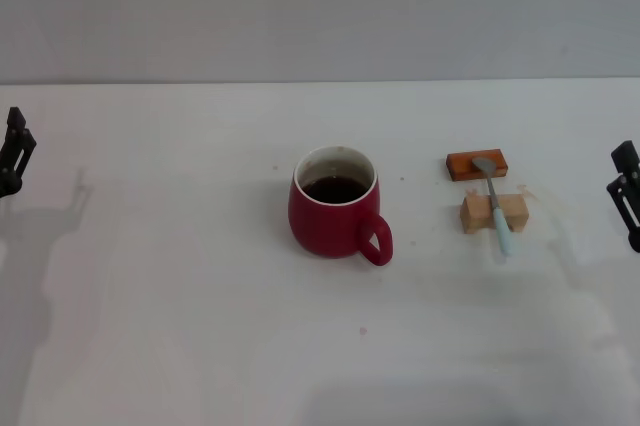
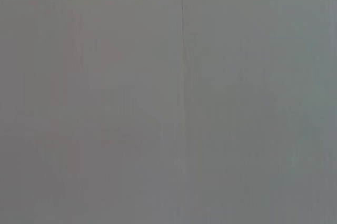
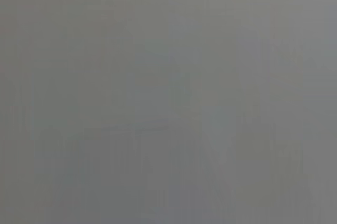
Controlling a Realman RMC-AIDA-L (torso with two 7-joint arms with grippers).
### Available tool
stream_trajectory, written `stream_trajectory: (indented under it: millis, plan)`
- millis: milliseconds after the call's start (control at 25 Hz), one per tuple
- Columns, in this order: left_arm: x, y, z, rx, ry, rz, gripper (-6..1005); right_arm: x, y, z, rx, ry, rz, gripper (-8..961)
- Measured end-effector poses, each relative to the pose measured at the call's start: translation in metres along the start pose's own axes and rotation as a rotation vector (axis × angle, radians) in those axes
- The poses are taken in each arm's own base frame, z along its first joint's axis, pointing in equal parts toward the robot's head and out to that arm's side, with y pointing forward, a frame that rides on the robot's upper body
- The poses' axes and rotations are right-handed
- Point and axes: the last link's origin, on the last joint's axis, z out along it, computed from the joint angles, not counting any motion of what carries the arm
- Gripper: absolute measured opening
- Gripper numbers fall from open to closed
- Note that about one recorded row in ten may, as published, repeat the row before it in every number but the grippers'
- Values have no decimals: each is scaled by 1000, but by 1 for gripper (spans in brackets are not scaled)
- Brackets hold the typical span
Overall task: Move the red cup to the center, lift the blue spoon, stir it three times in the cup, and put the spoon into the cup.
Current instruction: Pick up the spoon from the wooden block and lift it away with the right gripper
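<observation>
The red cup [image 1: 336,204] stands upright near the middle of the white table [image 1: 180,326], its handle turned toward the camera and to the right, with dark liquid inside its white interior. It is well apart from both grippers, roughly midway between them.

The blue spoon [image 1: 495,206] lies to the right of the cup, nearer the right gripper [image 1: 627,196]. Its grey bowl rests on an orange-brown block [image 1: 476,164] and its pale blue handle crosses a light wooden block [image 1: 493,212], the tip reaching past it toward the camera.

The left gripper [image 1: 14,152] sits at the far left edge of the table, the right gripper at the far right edge; neither touches anything, and their jaws are open.

Both wrist views show only a plain grey surface. No brand, label or writing can be read on anything.
</observation>
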Motion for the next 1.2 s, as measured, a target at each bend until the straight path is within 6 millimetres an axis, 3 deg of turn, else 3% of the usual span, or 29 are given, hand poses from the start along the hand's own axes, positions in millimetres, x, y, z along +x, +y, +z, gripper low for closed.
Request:
stream_trajectory:
  millis: [560,1200]
  plan:
    - [0,2,2,-11,-1,3,842,21,20,-5,-94,144,17,741]
    - [-1,1,4,-10,-12,9,842,33,21,-9,-91,226,17,741]
